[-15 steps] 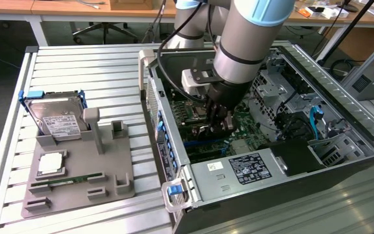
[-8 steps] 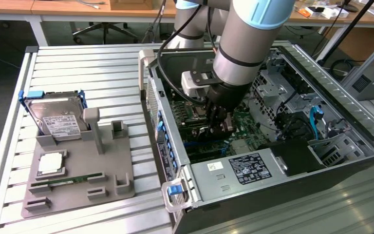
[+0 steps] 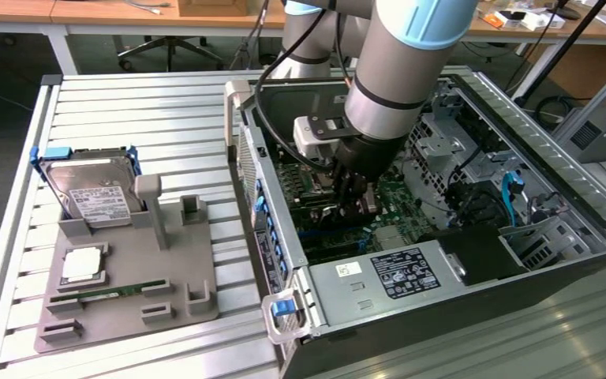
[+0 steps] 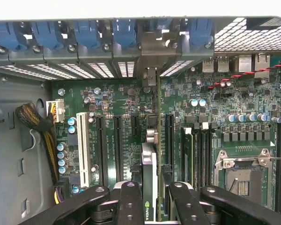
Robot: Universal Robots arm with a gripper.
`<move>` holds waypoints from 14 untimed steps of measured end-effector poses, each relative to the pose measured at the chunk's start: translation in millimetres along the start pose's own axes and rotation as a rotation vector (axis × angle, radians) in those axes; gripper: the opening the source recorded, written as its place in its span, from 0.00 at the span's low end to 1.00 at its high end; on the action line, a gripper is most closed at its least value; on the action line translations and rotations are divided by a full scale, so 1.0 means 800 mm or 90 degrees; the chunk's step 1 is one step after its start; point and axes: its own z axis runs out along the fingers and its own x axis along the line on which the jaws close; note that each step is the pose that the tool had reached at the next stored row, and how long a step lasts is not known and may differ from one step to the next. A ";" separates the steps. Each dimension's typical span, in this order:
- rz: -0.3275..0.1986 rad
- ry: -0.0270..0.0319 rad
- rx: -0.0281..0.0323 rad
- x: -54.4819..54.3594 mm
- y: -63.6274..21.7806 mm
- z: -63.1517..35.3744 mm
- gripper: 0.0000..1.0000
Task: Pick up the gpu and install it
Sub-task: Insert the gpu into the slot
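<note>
On the exterior view's left, the slatted worktop carried a grey tray. A drive in a blue frame leaned at the tray's far end; its white label carried print too fine to read. Nearer on the tray lay a square chip and a green memory stick in its cradle.

Just beside the tray, further right, the case lay with its open side up. The arm reached down into it, and the hand sat low over the green board. At the case's near end, the power supply bore a small white sticker and a black label with white writing that could not be made out. A blue cable stood toward the right.

In the wrist view, the black fingers were clenched on the gpu, which was held edge-on between them. A green Nvidia mark showed on its edge close to the fingers. The card ran across the board among the black slots, well apart from a white slot. Its silver end reached the rear openings under the blue clips. Whether it was seated could not be told. The board's white lettering was unreadable
</note>
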 end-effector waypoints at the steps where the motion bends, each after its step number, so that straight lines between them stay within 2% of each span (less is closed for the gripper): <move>1: 0.000 -0.0001 0.0001 0.000 0.000 0.000 0.27; 9: 0.000 0.0001 -0.0001 0.000 0.000 0.000 0.27; 14: 0.000 0.0049 0.0002 0.000 0.000 -0.004 0.27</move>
